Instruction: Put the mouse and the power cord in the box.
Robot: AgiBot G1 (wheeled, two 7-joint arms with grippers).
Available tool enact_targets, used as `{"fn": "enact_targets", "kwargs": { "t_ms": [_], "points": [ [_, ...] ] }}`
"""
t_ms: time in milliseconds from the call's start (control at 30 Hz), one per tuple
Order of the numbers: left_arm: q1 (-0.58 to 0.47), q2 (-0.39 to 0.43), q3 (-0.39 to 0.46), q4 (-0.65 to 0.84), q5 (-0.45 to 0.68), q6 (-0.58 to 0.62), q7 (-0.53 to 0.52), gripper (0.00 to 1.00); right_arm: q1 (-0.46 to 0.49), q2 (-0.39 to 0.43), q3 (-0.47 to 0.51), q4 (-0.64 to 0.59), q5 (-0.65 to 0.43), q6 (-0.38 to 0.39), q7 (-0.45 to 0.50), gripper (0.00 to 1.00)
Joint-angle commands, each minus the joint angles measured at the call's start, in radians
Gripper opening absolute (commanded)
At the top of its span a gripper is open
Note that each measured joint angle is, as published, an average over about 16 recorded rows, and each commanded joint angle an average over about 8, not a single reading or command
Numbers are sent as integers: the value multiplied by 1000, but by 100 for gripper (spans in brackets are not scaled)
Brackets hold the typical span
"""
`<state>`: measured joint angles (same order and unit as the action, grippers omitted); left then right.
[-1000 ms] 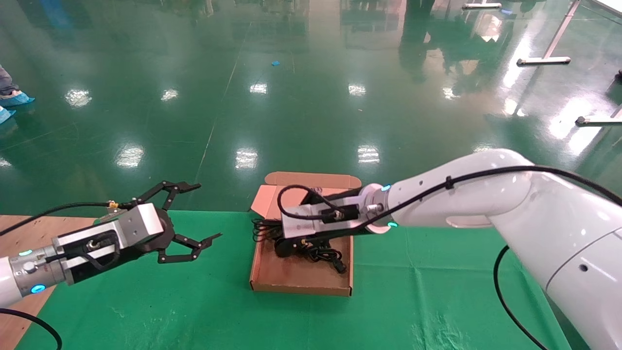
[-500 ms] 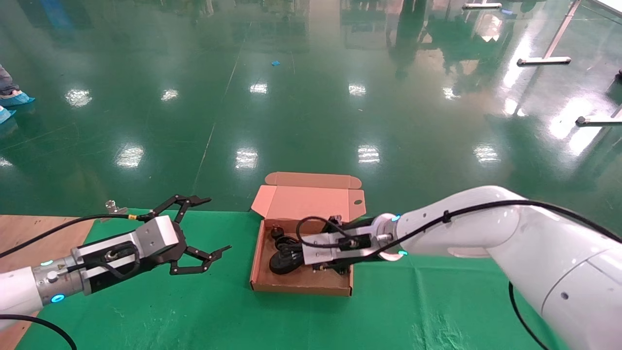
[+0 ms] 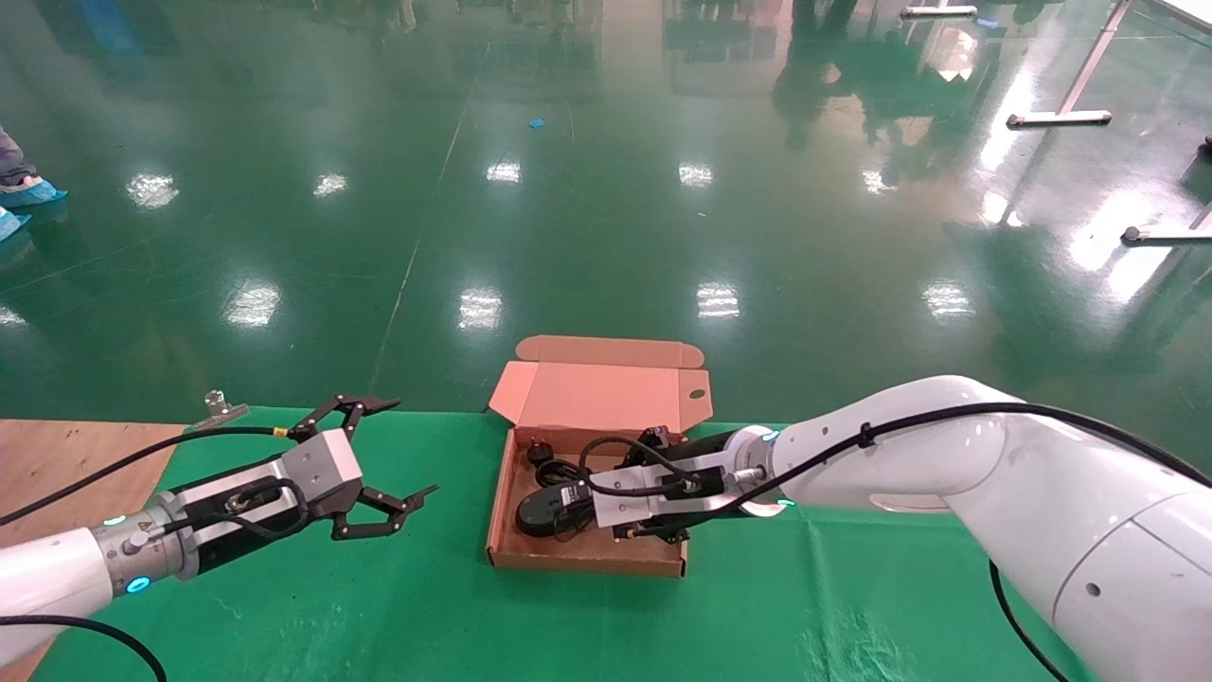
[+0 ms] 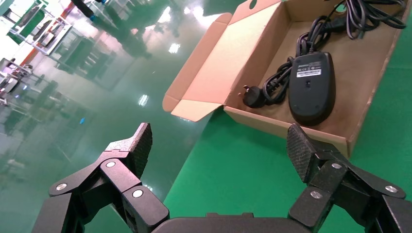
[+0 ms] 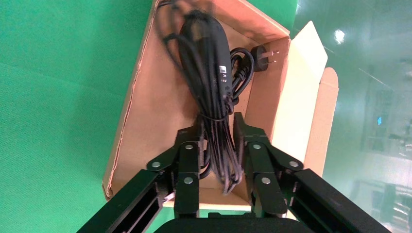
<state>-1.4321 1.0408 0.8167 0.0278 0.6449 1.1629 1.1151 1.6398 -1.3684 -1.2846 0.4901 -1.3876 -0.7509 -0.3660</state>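
The left pincer (image 3: 379, 455) hangs spread over the counter (image 3: 284, 606), idle; inside the box (image 3: 587, 561) lie the mouse (image 4: 311, 87) and power cord (image 4: 272, 87); the right pincer (image 5: 218, 145) pinches limp, light cable strands, probably the mouse's.

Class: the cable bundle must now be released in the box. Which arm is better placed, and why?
The right. Its gripper is over the box, shut on the mouse cable bundle. The left gripper hangs open and empty beside the box.
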Motion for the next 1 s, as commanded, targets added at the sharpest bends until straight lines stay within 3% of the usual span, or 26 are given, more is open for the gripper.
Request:
{"fn": "enact_targets", "kwargs": {
  "t_ms": [33,800,1000],
  "points": [
    [1,1,0,1,-1,-3,0,100,0,0,0,0,1,1,0,100],
    [-2,-6,0,-10,1,16,-4,100,0,5,16,5,-2,-11,5,100],
    [17,-29,-29,-81,6,35,-75,100,-37,54,81,57,41,-59,40,100]
  ]
}}
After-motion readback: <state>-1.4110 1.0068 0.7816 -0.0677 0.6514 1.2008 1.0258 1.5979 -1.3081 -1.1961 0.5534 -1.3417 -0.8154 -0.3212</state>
